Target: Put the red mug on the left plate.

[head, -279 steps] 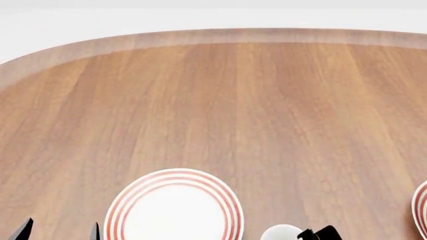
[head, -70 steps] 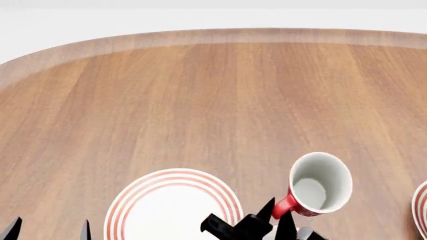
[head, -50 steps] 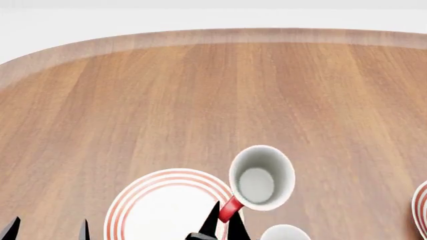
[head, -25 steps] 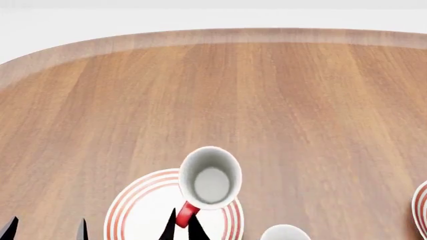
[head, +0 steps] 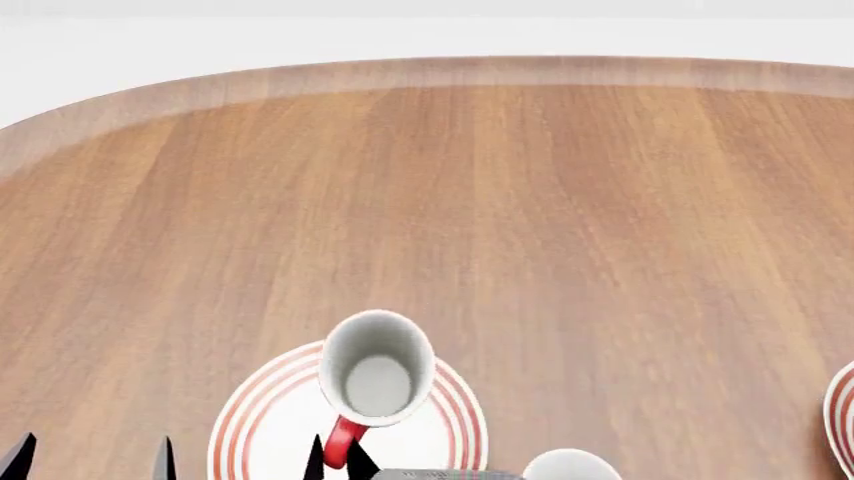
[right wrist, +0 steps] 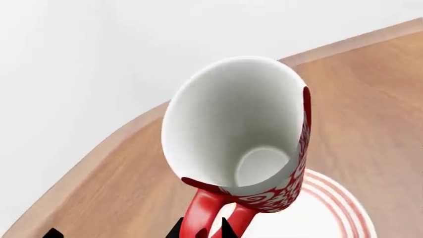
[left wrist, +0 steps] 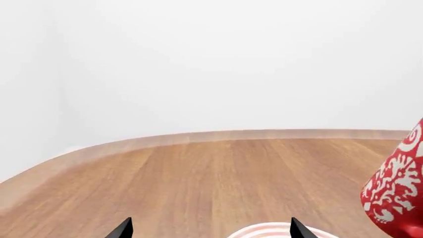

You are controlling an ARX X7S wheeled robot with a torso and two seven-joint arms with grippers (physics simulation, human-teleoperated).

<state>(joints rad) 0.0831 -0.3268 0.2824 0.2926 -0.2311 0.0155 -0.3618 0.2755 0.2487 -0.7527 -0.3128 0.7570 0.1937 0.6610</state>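
The red mug, white inside with a white scroll pattern, is carried by its red loop handle. My right gripper is shut on that handle, one fingertip on each side. The mug leans slightly and is over the left plate, a white plate with red rings. Whether the mug touches the plate cannot be told. My left gripper is open and empty to the left of the plate; its wrist view shows the plate's edge and the mug's side.
A plain white mug stands at the bottom edge, just right of the left plate. A second ringed plate is cut off at the right edge. The wooden table stretches far ahead to its rounded rim.
My right gripper has carried the red mug leftward, from right of the plate to over the plate. The left gripper has stayed in place.
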